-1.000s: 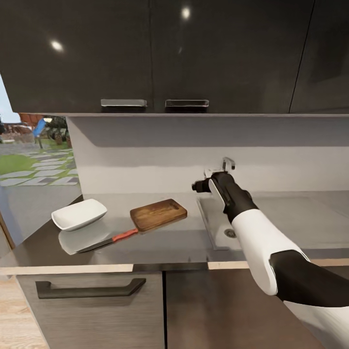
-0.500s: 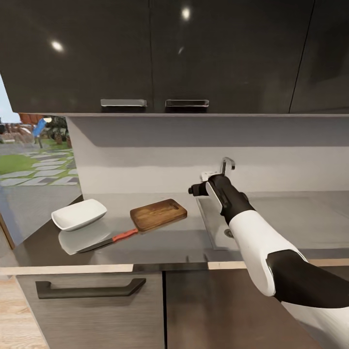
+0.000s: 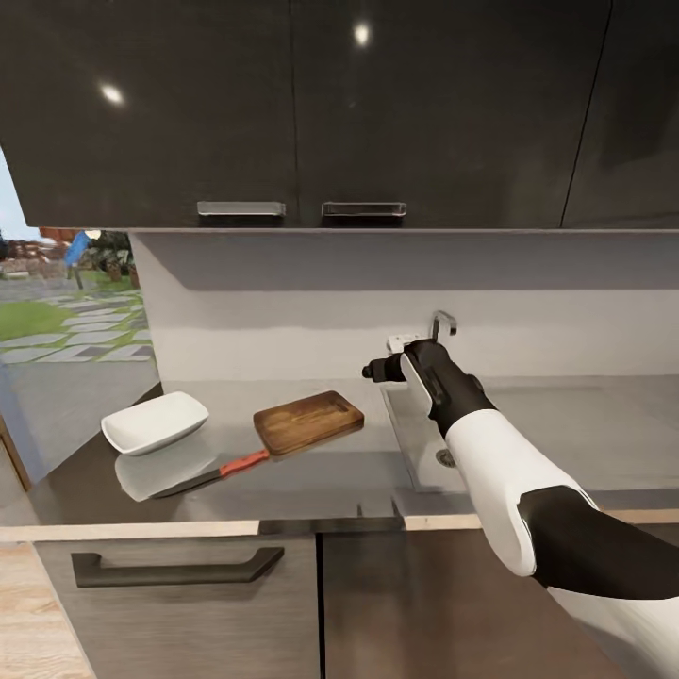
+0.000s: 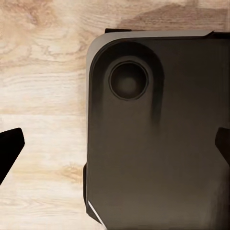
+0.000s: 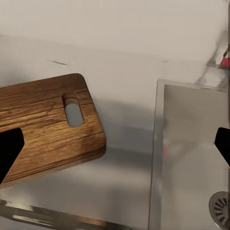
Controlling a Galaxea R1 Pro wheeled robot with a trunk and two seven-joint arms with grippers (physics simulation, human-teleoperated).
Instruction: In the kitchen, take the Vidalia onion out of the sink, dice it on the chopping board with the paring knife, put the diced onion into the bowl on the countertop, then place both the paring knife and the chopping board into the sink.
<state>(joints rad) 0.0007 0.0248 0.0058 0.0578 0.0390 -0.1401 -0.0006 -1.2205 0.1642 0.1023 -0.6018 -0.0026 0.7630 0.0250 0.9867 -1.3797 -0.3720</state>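
On the glossy grey countertop [image 3: 311,471] the brown chopping board [image 3: 308,422] lies left of the sink [image 3: 415,462], its handle hole [image 5: 73,109] toward the sink. The paring knife [image 3: 222,469] with its red-orange handle rests in front of the board, and the white bowl [image 3: 156,422] stands at the far left. My right gripper [image 3: 372,371] hovers open and holds nothing, above the counter between the board [image 5: 48,129] and the sink's left rim [image 5: 155,158]. My left gripper [image 4: 115,148] is open over my dark base. The onion is out of view.
A faucet [image 3: 441,325] rises behind the sink, whose drain [image 5: 221,206] is bare. Dark wall cabinets [image 3: 283,104] hang low over the counter. Below it is a drawer with a black bar handle [image 3: 174,564]. A window opens at the left, and wooden floor [image 4: 43,96] lies beneath me.
My right gripper has drifted left from over the sink toward the board. The head camera has tilted up slightly, shifting the whole picture down a little.
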